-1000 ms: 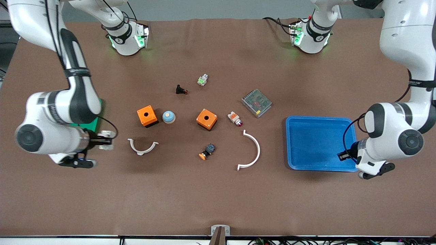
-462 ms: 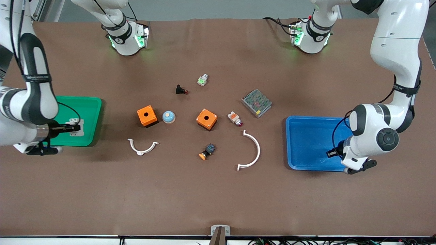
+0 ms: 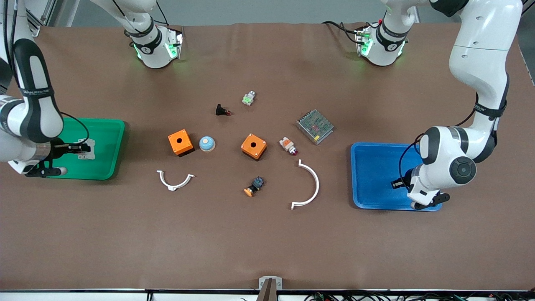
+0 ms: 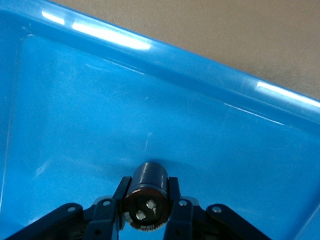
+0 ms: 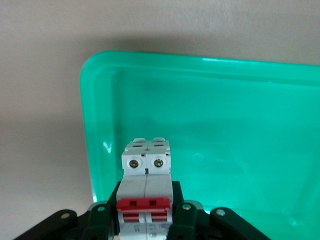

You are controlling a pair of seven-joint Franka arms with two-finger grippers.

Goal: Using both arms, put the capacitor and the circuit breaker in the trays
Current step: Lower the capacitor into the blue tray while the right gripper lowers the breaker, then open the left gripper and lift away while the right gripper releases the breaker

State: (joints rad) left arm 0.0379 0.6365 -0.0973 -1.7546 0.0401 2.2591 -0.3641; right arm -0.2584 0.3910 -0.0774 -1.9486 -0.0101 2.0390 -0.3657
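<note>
The table (image 3: 267, 242) is the biggest thing here: a wide bare strip of brown runs along the edge nearest the front cam, w/ open brown also between the parts cluster and each tray.

Blue tray (image 3: 378, 175) sits toward my left arm's end. My left gripper (image 3: 397, 183) hangs over its inside, closer to the rim nearest the front cam than to the other rims. In the left wrist view the tray's floor is bare ahead of my fingers, w/ a raised wall (image 4: 165, 52) past it.

Green tray (image 3: 106, 150) sits at my right arm's end. My right gripper (image 3: 82, 147) is over its inside; the right wrist view shows the rounded corner (image 5: 92, 67) and side wall close by, green floor open ahead.

Mid-table, well apart from both trays: grey mesh box (image 3: 315, 126), two orange boxes (image 3: 180, 142) (image 3: 253, 146), a large white arc (image 3: 308, 184), a smaller white clip (image 3: 175, 180), a blue dome (image 3: 207, 144), plus small switch parts.

Circuit breaker (image 5: 146, 187): clamped between my right fingers (image 5: 182, 220) at its red levers, screw end pointing out over the green tray.

Capacitor (image 4: 148, 187): pinched between my left fingers (image 4: 120, 200), over the blue tray floor; can't tell if it touches.
</note>
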